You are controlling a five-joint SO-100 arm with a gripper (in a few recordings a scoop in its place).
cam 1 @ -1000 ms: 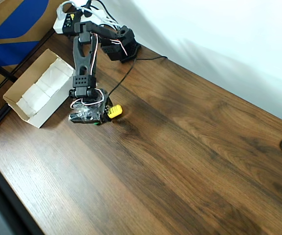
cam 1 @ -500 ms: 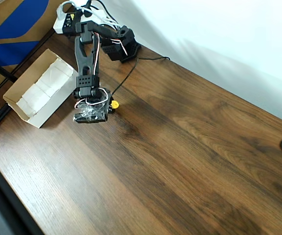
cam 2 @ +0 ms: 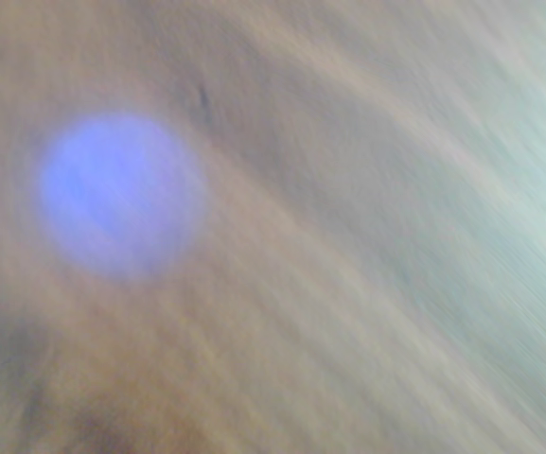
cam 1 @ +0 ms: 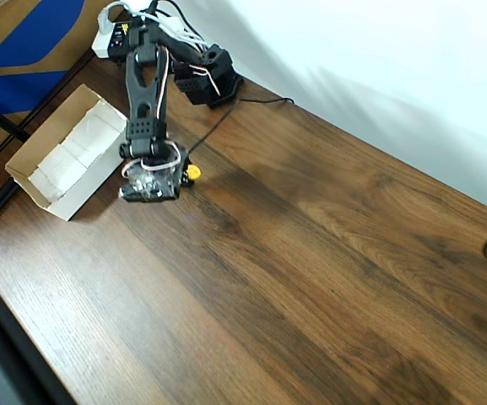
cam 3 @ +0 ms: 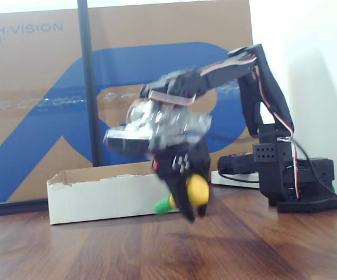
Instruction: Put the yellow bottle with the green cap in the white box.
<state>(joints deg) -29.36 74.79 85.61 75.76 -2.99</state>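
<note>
Pincer (cam 3: 193, 201) grips the yellow bottle with the green cap (cam 3: 186, 195) above the counter (cam 3: 256, 245), just right of the white box (cam 3: 98, 195) in the fixed view; the bottle's long axis lies near level, cap toward the box; a big printed cardboard sheet (cam 3: 40, 87) stands behind; wrist view is blurred.

Wrist view: motion blur is smearing the wooden surface (cam 2: 367, 284) into streaks | Overhead view: the arm is covering most of the yellow bottle (cam 1: 191, 172) | Fixed view: blur is softening the gripper (cam 3: 187, 201), label unreadable
</note>
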